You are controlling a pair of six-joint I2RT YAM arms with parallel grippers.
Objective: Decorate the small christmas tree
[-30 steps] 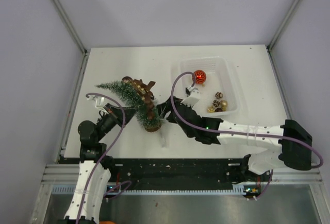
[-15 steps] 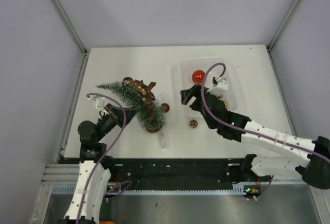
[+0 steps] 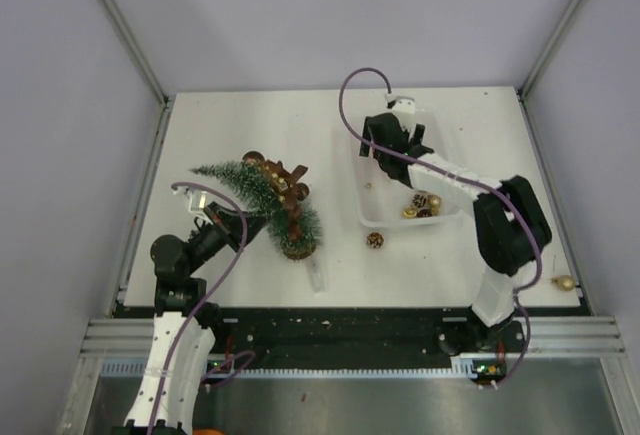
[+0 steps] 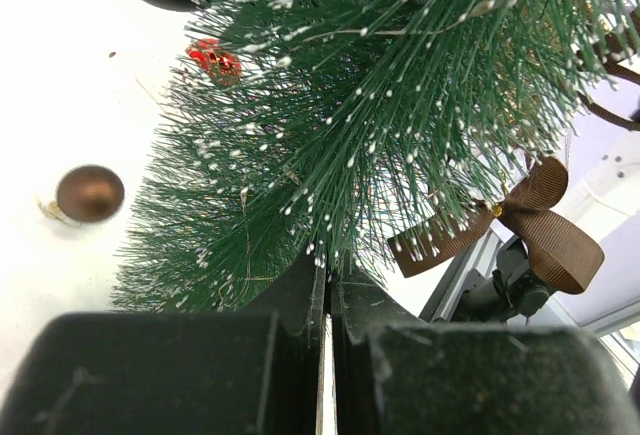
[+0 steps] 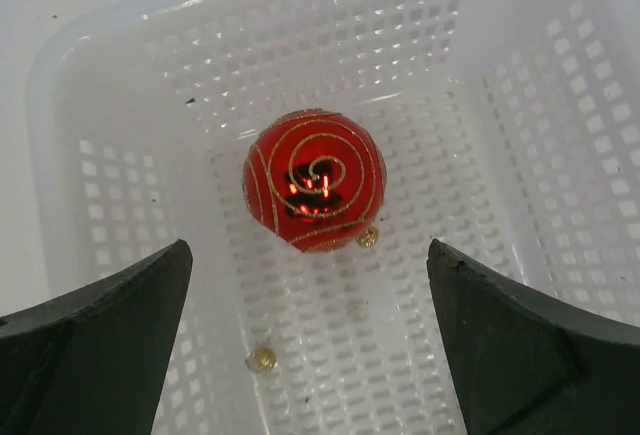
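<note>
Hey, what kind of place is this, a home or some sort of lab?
Most likely a robotics lab test cell: a white table walled by grey panels, a left arm and right arm bolted at its near edge, and a small christmas tree as a prop.

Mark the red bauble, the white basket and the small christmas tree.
red bauble (image 5: 314, 180): right wrist view, centre of the ball.
white basket (image 5: 560, 105): right wrist view, on its perforated right wall.
small christmas tree (image 3: 245, 190): top external view, green bristles midway along the cone.
</note>
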